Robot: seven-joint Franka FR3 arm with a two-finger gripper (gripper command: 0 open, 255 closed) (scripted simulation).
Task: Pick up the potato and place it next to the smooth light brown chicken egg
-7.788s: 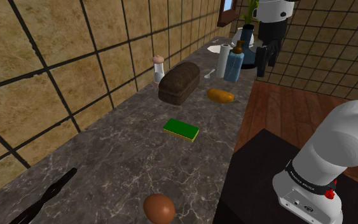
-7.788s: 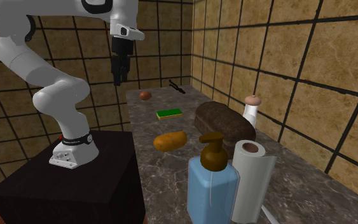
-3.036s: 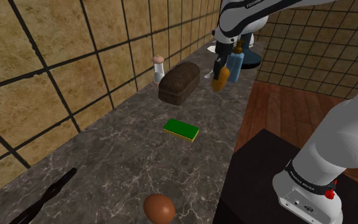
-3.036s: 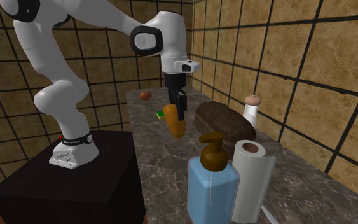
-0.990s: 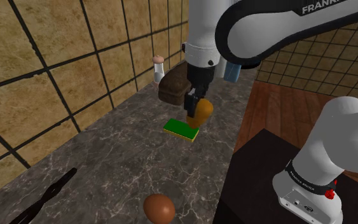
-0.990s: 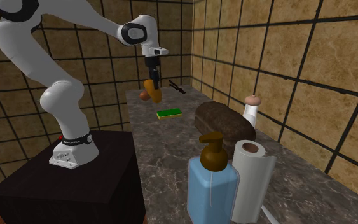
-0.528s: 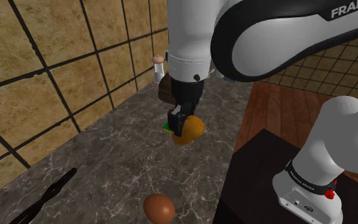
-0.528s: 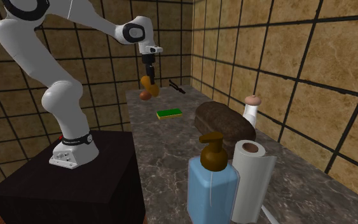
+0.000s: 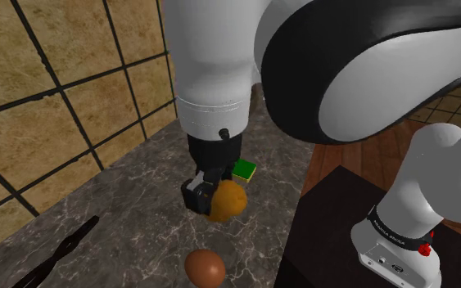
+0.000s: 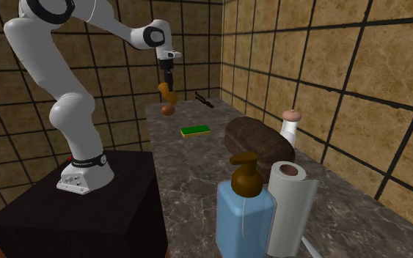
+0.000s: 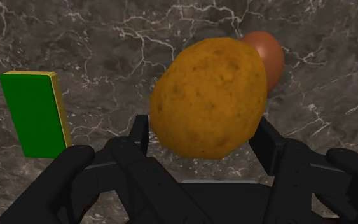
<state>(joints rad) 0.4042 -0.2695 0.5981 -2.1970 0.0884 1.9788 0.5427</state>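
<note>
— Where do we find our hand point(image 9: 208, 195)?
— Lower middle of the shoulder view, pointing down from our white wrist point(image 9: 212, 82). Our arm point(image 10: 72, 110) arches across the second exterior view's upper left.
— And our fingers point(image 11: 138, 133)?
— Clamped on the potato's point(image 11: 209, 95) two sides.

Potato point(image 11: 209, 95) clasped above egg point(image 11: 266, 58)

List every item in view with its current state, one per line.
gripper, shut on the potato
potato, clasped, held off the counter
egg, lying on the counter, untouched
sponge, flat, green face up
black tongs, lying on the counter
soap dispenser, upright
paper towel roll, standing on end
shaker, upright
loaf, resting on the counter
</note>
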